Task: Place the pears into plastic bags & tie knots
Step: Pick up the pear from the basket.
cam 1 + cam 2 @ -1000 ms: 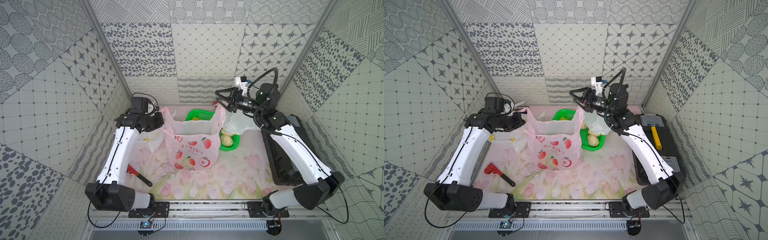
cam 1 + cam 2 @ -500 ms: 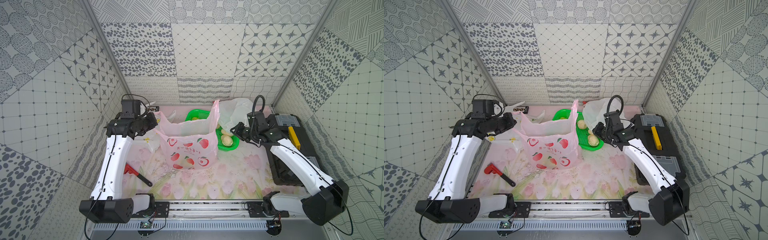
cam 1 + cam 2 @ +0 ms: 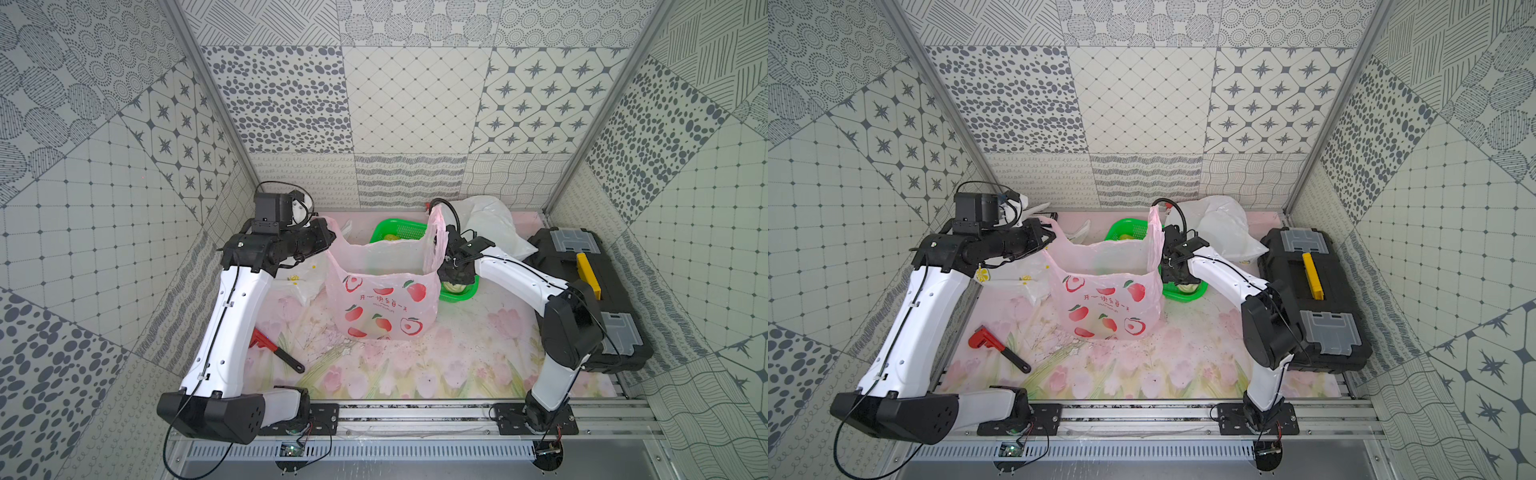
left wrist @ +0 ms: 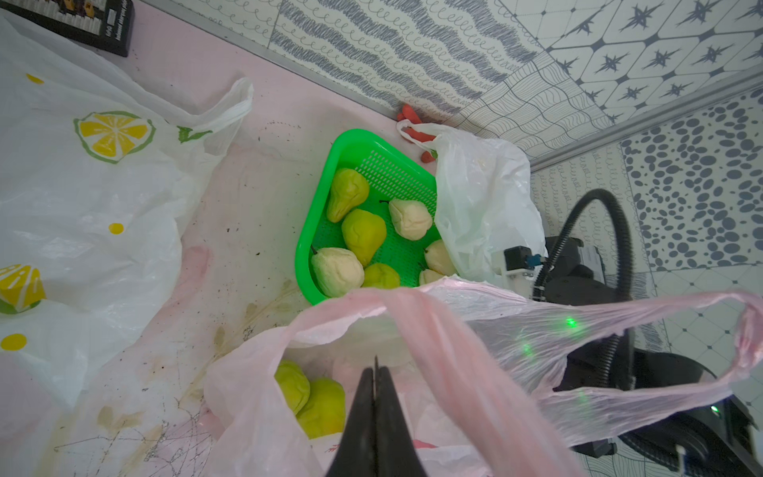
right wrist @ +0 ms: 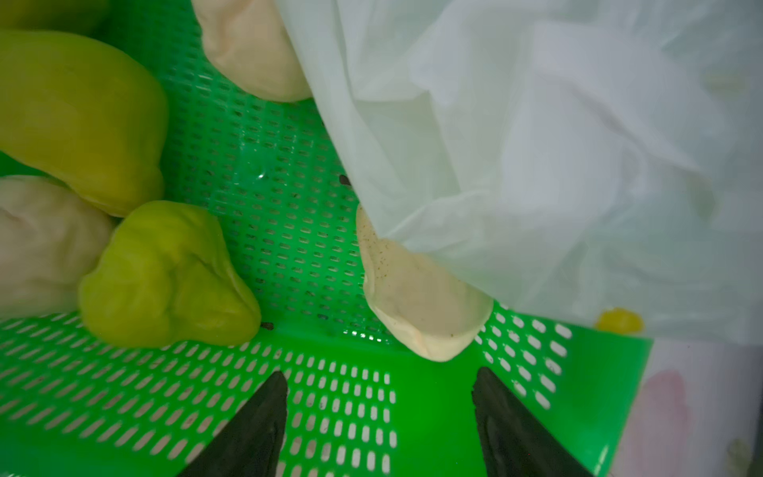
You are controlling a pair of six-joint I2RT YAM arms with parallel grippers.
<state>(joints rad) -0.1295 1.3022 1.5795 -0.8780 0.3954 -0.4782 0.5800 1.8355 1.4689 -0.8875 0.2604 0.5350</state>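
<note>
Shows left end effector (image 4: 375, 373) pinched together on a handle of the pink plastic bag (image 3: 382, 299), containing two green pears (image 4: 324, 406) and bearing red fruit prints plus Chinese characters too small to read. Shows right end effector (image 5: 380, 371), jaws apart, over the green basket (image 5: 289, 206) beside a cream pear (image 5: 417, 301).
</note>
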